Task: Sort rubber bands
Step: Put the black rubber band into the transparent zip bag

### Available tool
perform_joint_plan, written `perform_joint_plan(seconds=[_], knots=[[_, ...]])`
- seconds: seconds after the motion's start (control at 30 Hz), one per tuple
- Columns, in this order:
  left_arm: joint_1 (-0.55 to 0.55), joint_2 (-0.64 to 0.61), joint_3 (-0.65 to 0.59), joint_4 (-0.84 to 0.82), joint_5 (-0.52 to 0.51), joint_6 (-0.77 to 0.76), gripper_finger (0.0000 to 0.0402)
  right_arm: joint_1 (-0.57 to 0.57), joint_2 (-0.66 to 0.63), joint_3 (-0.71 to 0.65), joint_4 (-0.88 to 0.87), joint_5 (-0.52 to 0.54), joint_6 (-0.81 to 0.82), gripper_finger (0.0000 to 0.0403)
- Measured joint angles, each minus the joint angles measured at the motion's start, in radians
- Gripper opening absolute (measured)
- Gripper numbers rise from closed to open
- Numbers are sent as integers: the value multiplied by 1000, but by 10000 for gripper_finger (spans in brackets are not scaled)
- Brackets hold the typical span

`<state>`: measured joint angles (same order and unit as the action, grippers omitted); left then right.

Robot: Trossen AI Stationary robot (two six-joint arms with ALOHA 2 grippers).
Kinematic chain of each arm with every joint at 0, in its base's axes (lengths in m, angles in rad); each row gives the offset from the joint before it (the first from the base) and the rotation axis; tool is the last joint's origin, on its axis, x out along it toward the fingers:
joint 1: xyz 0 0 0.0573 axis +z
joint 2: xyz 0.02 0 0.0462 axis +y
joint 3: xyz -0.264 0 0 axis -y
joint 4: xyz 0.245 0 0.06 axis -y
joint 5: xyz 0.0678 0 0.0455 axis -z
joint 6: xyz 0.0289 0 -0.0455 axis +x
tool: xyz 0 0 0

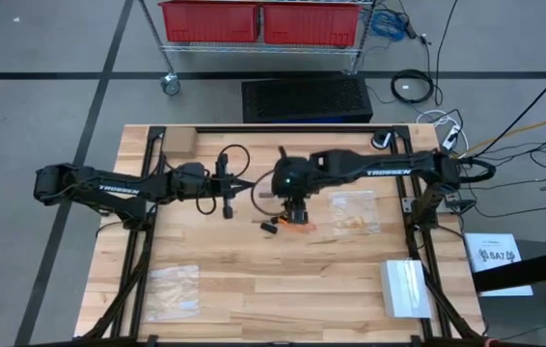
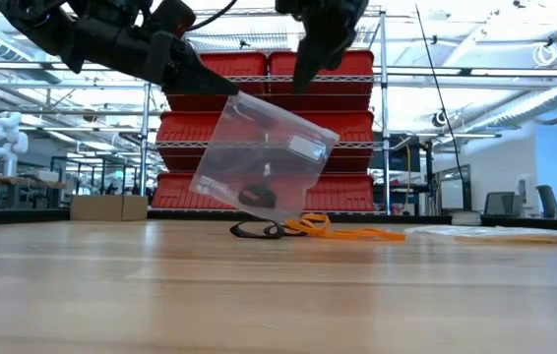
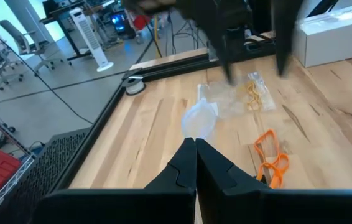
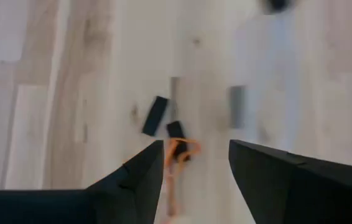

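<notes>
A clear plastic bag (image 2: 264, 157) hangs tilted from my shut left gripper (image 3: 194, 148) over the middle of the table, with a black rubber band (image 2: 257, 194) inside it. Loose rubber bands lie on the table below: orange ones (image 2: 342, 230) and a black one (image 2: 254, 230). They show as orange (image 1: 297, 225) and black (image 1: 271, 227) in the high view. My right gripper (image 4: 194, 155) stands open above this pile (image 4: 177, 148), its fingers (image 2: 308, 64) just over the bag's upper edge, holding nothing. My left gripper pinches the clear bag's upper corner (image 2: 227, 90) between its two shut fingers, coming nearly level from the table's left. The bag (image 3: 199, 121) hangs below and beyond the fingertips, tilted, and appears clear of the table.
A second clear bag with yellow-tan bands (image 1: 355, 212) lies right of the pile. Another clear bag (image 1: 175, 289) lies near the front left. A white box (image 1: 406, 287) sits at the front right and a small cardboard box (image 1: 178, 143) at the far left.
</notes>
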<state>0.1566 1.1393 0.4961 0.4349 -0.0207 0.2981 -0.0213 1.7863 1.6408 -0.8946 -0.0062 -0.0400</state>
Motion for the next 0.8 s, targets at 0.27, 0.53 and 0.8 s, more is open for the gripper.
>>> perform_joint_plan(seconds=[0.27, 0.53, 0.8], knots=[[4, -3, 0, -18, -51, 3, 0, 87, 50, -242, 316, 2, -101, 176], [21, -3, 0, -31, -53, -1, 0, 123, 50, -402, 529, 8, -336, 176], [21, -3, 0, -33, -53, -2, 0, 121, 54, -473, 665, 62, -490, 176]])
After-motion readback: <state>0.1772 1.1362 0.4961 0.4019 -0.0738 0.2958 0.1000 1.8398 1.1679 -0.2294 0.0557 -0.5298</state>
